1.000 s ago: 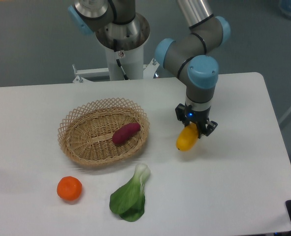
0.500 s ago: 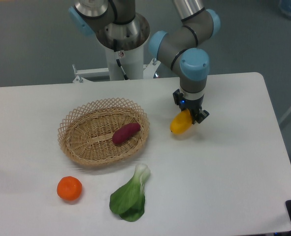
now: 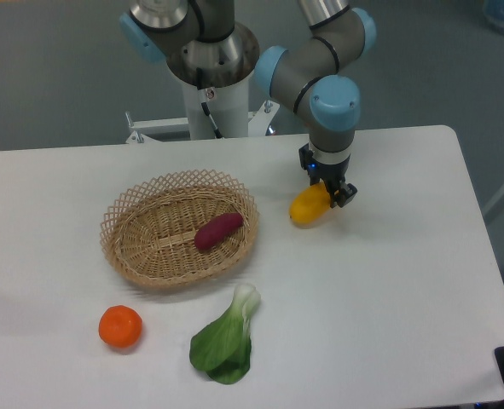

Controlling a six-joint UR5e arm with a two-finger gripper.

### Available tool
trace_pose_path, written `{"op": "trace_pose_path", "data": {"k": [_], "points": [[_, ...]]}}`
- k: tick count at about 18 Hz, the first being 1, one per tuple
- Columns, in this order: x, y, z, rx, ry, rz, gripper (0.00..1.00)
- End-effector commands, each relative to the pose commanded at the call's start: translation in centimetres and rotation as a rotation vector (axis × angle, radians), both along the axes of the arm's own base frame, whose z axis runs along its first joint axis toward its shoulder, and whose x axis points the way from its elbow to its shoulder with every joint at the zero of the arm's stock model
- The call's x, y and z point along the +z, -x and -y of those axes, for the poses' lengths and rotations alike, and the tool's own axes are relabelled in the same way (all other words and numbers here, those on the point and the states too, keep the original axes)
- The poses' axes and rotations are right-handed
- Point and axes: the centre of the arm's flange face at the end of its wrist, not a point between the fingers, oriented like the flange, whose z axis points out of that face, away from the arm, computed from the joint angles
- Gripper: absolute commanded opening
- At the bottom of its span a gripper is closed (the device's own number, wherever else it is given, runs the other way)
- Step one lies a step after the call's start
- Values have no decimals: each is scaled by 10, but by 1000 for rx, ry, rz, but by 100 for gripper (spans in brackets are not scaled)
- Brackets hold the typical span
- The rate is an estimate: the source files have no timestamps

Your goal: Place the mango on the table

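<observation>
Gripping the mango (image 3: pixel 309 206) at its upper right end, with the gripper (image 3: pixel 330 192) pointing down and its dark fingers (image 3: pixel 345 193) closed narrowly onto the fruit. Sticking out from between those fingers toward the lower left, tilted, the yellow-orange body lying mostly clear of the jaws. Hanging to the right of the wicker basket (image 3: pixel 141 247), near its right rim but apart from it, over the white table (image 3: pixel 388 307); whether the lower tip is touching the tabletop cannot be told. Glowing with a small blue light on the wrist just above the fingers. Showing no readable brand, label or writing anywhere. Lying inside the basket, a purple-red sweet potato (image 3: pixel 217 231); below the basket, a tangerine (image 3: pixel 119 326) at lower left and a bok choy (image 3: pixel 228 339) at lower right.
</observation>
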Motion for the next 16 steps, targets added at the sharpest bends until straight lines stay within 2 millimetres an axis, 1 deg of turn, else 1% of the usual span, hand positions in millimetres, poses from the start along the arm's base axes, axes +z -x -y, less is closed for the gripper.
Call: {"op": "trace_pose_path", "data": {"k": [2,3,5,7,11,14,16], "points": [[9,6,-4,5,-7,-18,100],[17,11,-7,20,-12,-28,100],[26,19,-14,92,-36,-40,100],[41,31,-19,123,-57,-61,100],[65,55,-33,122,-43,-20,100],[75,75,-47,118,-77,-7,100],[81,81,-54,114,-120,0,100]]}}
